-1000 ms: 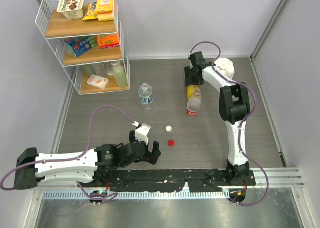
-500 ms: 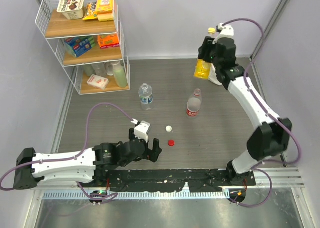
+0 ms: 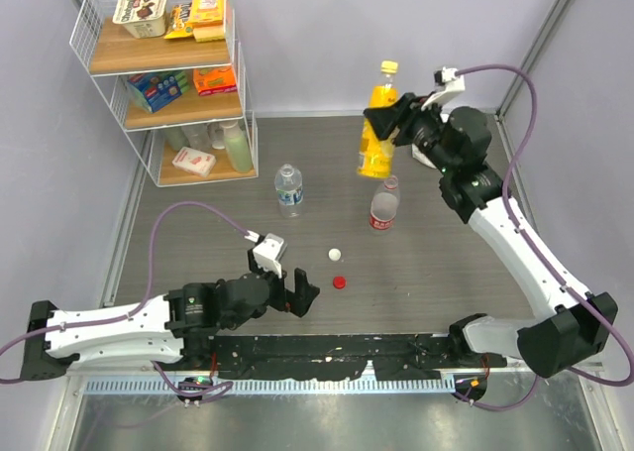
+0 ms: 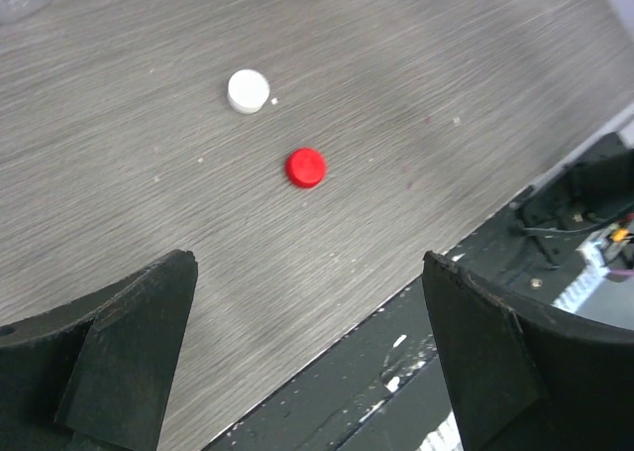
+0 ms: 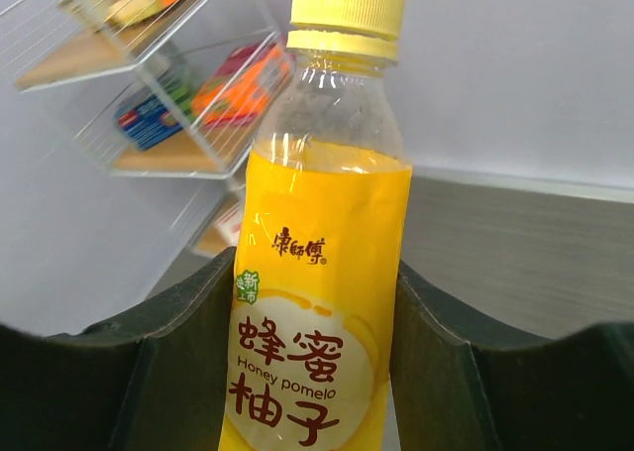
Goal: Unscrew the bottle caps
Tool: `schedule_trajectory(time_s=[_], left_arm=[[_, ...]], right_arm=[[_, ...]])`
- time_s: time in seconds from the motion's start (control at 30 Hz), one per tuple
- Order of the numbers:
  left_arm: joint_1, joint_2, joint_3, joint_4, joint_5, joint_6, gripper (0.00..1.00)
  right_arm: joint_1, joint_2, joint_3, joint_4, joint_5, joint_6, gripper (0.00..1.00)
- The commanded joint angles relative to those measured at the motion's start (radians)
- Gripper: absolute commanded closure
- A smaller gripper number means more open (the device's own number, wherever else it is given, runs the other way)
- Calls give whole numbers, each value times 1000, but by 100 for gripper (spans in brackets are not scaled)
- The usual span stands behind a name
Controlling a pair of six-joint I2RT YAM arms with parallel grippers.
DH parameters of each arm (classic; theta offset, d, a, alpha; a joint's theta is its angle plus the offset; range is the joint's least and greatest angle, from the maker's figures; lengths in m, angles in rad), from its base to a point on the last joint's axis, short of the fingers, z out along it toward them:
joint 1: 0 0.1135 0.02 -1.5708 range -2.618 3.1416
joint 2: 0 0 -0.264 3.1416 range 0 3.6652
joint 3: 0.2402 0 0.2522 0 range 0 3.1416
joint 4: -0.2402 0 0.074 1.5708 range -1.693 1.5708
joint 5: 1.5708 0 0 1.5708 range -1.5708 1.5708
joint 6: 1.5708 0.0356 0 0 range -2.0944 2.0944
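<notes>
The right pincer [image 3: 382,126] pinched the yellow-orange bottle [image 3: 374,156] around its labelled body, one finger pressed against each side, and held it up off the desk [image 3: 198,235] near the far right corner. The bottle's yellow cap [image 3: 389,67] sat screwed on its neck, pointing toward the back wall in the overhead view; the right wrist view showed the label reading "Honey pomelo" beneath Chinese characters. Just below that bottle in the overhead view, the clear bottle with the red label [image 3: 382,211] stood upright on the desk, and the clear bottle with the blue-white label [image 3: 288,191] stood well apart to its left. Two caps lay loose on the grey wood-grain surface nearer the arm bases: the white cap [image 3: 335,255] and, just beside it on the near side, the red cap [image 3: 339,281], not touching. The left pincer [image 3: 295,290] was spread wide and held nothing, low over the desk just left of the red cap, with both caps showing between its fingers in the left wrist view. A white wire rack [image 3: 109,60] of packaged goods stood in the far left corner.
</notes>
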Motion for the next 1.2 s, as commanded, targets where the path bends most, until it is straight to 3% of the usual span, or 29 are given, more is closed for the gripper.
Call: schedule_trajectory(time_s=[0.0, 0.47, 0.77, 0.97, 1.17], left_arm=[[-4, -59, 45, 106, 40, 42, 0], [3, -81, 11, 410, 63, 111, 0], [166, 11, 54, 494, 302, 25, 1], [371, 100, -29, 764, 618, -141, 0], [399, 201, 22, 773, 698, -142, 0]], right_arm=[[81, -59, -52, 50, -116, 54, 54], [277, -191, -414, 201, -53, 262, 60], [285, -244, -517, 276, -56, 314, 61], [286, -243, -523, 265, -64, 307, 61], [286, -235, -525, 277, -59, 310, 61]])
